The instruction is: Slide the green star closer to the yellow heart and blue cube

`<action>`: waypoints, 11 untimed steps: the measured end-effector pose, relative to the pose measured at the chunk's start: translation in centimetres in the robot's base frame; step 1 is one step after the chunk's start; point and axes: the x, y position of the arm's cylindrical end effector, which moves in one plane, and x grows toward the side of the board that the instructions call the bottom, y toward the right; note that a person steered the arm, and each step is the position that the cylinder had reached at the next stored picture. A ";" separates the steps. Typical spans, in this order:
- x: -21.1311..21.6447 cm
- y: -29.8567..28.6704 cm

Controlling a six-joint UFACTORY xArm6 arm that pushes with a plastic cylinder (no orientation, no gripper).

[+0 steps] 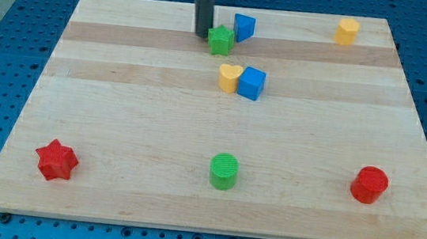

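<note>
My tip (pixel 202 35), a bare rod with nothing to open or close, touches the green star (pixel 221 40) near the board's (pixel 117 125) top edge. Yellow heart (pixel 229 78) and blue cube (pixel 252 83), touching each other, sit just below the star.

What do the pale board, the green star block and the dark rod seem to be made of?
Pale board: wood, matt, shown by grain and plank bands. Green star block: probably plastic, with flat uniform colour and a dull sheen. Dark rod: unclear, perhaps plastic or metal, smooth and matt; my tip sits at the star's left.
</note>
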 end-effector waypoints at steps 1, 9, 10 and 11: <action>0.9 -1.4; 3.4 7.5; 3.6 7.5; 4.2 7.8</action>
